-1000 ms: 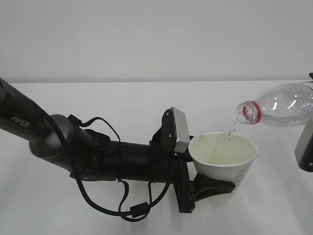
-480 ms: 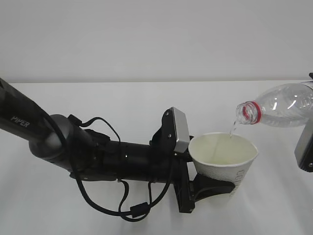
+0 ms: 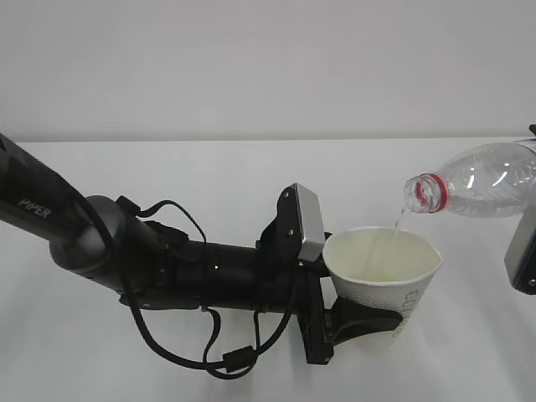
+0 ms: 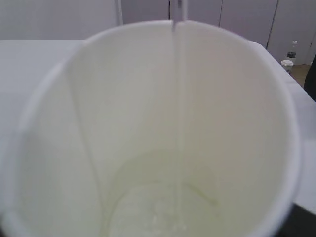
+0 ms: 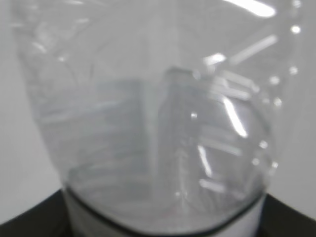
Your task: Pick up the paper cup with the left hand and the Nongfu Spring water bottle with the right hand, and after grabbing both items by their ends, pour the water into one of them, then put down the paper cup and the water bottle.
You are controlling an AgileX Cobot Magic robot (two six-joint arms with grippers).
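My left gripper [image 3: 366, 322] is shut on the lower part of the white paper cup [image 3: 387, 280] and holds it upright above the table. The cup's cream inside [image 4: 143, 123] fills the left wrist view, with a pool of water [image 4: 163, 212] at its bottom. The Nongfu Spring water bottle [image 3: 484, 180] lies nearly level above and right of the cup, its red neck ring over the rim. A thin stream of water [image 3: 399, 219] falls from its mouth into the cup. My right gripper [image 5: 163, 224] is shut on the bottle's base, whose clear body [image 5: 148, 123] fills the right wrist view.
The white table [image 3: 209, 176] runs back to a plain wall. The left arm and its loose cables [image 3: 180, 276] lie across the table's left half. The right arm's grey block [image 3: 521, 251] sits at the right edge.
Water keeps running from the bottle into the cup. Neither arm, the cup nor the bottle has visibly moved.
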